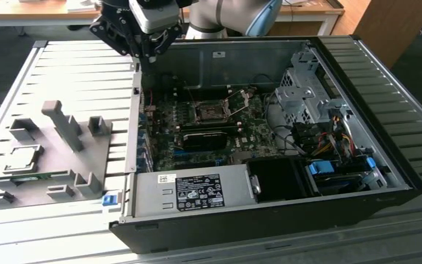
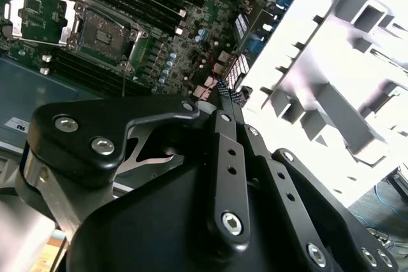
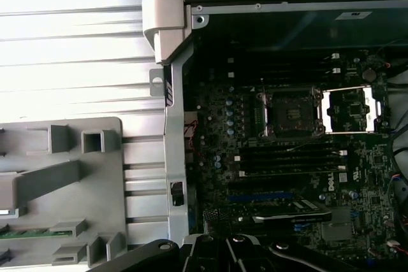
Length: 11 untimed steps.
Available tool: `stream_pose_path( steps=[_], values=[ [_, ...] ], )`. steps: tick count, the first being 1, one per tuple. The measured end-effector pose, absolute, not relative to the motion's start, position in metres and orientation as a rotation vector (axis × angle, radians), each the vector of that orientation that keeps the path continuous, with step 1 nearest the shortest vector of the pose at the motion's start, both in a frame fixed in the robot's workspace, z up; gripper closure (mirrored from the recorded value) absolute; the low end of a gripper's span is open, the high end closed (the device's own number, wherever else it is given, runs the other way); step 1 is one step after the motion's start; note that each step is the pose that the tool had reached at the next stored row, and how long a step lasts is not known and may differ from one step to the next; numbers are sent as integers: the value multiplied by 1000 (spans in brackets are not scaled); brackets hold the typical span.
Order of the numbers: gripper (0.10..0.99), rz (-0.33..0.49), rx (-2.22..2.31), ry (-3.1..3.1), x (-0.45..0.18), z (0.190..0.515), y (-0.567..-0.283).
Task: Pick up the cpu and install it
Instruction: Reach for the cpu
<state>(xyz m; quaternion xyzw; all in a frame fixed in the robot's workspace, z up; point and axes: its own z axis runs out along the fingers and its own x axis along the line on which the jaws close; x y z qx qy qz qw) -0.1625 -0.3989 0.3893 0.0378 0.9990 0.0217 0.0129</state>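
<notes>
The cpu [image 1: 22,158], a small silver square, lies flat in a recess of the grey tray [image 1: 64,165] at the exterior view's left, beside the open computer case [image 1: 270,137]. My gripper [image 1: 147,60] hangs above the case's far left corner, well away from the cpu, over the wall between tray and motherboard. In the second wrist view its fingers [image 2: 223,119] lie side by side, shut, with nothing between them. The motherboard socket [image 1: 211,113] [image 3: 290,113] [image 2: 102,30] stands bare with its metal lid [image 3: 354,109] flipped open.
A green memory strip [image 3: 25,234] sits in the tray near its front. The tray carries upright grey posts [image 1: 68,126]. Inside the case are a drive cage [image 1: 303,91], a cable bundle [image 1: 328,137] and the power supply [image 1: 196,192]. A slatted metal table [image 1: 72,71] lies underneath.
</notes>
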Motion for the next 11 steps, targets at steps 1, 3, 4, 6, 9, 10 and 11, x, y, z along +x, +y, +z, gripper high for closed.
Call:
stream_pose_path(
  steps=[1,3,4,6,9,10,11],
  values=[
    [980,68,118,3113,-163,389,-399],
    [980,68,118,3113,-164,389,-399],
    [980,68,118,3113,-164,389,-399],
    [980,68,118,3113,-165,389,-399],
    [980,68,118,3113,-166,389,-399],
    [980,68,118,3113,-167,389,-399],
    [980,68,118,3113,-167,389,-399]
  ],
)
